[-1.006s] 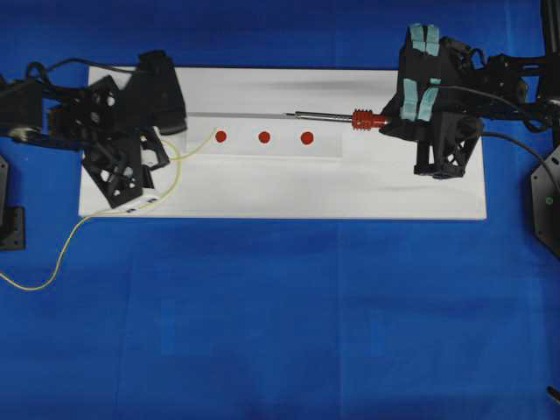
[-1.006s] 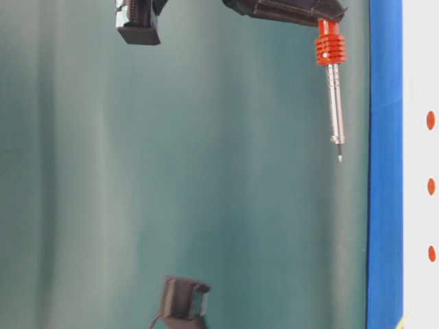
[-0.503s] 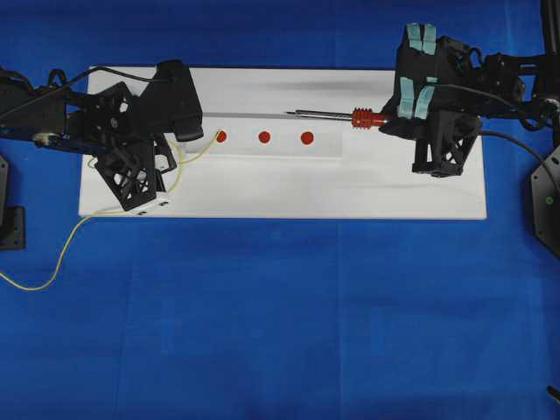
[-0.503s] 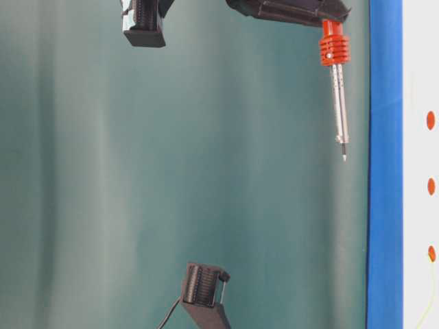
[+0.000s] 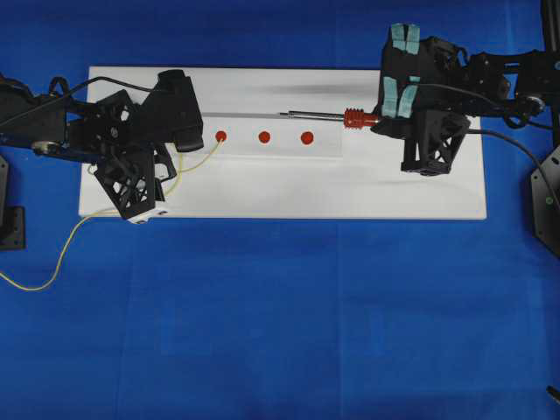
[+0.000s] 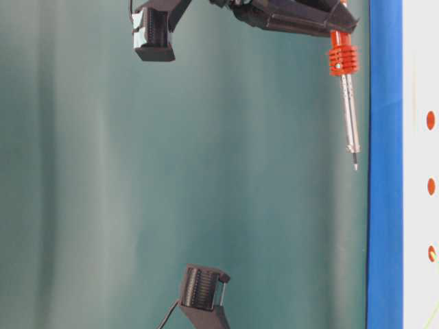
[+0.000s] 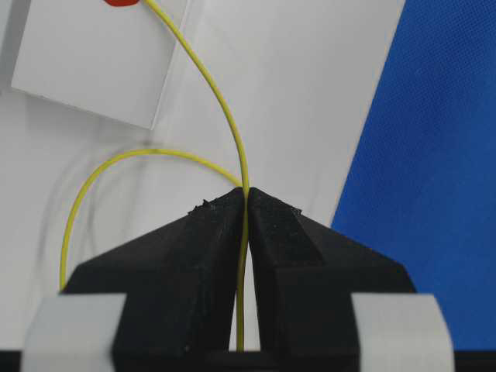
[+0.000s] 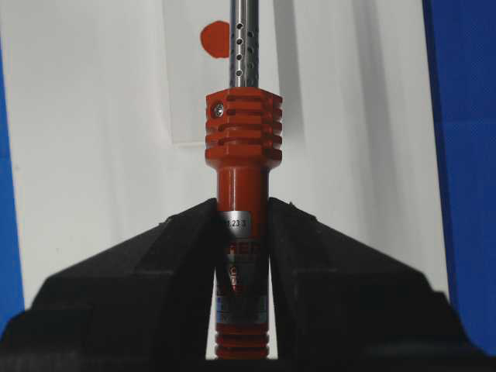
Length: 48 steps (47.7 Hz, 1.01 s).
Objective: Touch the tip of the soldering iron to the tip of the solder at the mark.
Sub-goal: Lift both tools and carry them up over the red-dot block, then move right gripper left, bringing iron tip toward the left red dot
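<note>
My left gripper (image 5: pixel 178 164) (image 7: pixel 246 191) is shut on the solder (image 5: pixel 198 156) (image 7: pixel 225 108), a thin yellow wire. The wire curves from the jaws to the leftmost of three red marks (image 5: pixel 220 136) (image 7: pixel 122 2), and its end lies at that mark. My right gripper (image 5: pixel 378 121) (image 8: pixel 242 203) is shut on the red handle of the soldering iron (image 5: pixel 325 115) (image 8: pixel 242 147) (image 6: pixel 349 103). Its silver shaft points left, held above the board, with the tip over the strip between the middle mark (image 5: pixel 264 136) and right mark (image 5: pixel 307 137). Iron tip and solder end are apart.
The marks sit on a raised white strip (image 5: pixel 280 150) on a white board (image 5: pixel 280 192) over blue cloth. The solder's loose tail trails off the board's left edge (image 5: pixel 39 282). A black cord (image 5: pixel 516 147) runs behind the right arm. Black mounts (image 5: pixel 10 226) (image 5: pixel 544 197) stand at both sides.
The left arm moved only slightly, keeping the solder's end at the leftmost mark. The right gripper shifted left with the iron and brought it closer to the board.
</note>
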Available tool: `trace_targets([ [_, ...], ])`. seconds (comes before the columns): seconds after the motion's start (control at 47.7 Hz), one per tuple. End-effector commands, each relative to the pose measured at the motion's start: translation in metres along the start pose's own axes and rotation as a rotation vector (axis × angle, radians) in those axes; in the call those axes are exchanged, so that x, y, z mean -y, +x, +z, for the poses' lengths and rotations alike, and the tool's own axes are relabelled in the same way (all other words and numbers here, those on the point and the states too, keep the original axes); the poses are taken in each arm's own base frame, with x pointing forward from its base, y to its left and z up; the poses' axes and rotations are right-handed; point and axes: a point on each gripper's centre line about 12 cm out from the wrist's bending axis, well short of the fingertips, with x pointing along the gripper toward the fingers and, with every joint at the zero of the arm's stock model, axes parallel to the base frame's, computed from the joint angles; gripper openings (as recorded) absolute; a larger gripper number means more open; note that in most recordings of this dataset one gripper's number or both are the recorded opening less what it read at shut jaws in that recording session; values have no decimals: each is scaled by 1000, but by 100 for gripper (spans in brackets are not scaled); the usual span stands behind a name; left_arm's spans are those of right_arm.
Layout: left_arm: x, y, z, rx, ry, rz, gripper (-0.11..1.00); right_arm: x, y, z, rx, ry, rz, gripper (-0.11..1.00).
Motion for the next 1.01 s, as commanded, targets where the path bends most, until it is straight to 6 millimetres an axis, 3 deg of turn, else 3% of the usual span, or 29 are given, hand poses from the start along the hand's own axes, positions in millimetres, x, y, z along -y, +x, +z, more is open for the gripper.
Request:
trace_targets([
  [0.0,2,-5,7,27,3,-6,2,2,-3,16,43,2,-6,6],
  [0.566,2,-5,8,28,-3,-7,2,-11,61,52,-64,-52,23,6],
  [0.985,2,-6,8,30,-5,-7,2,-17,78,59,-76,-79,28,6],
])
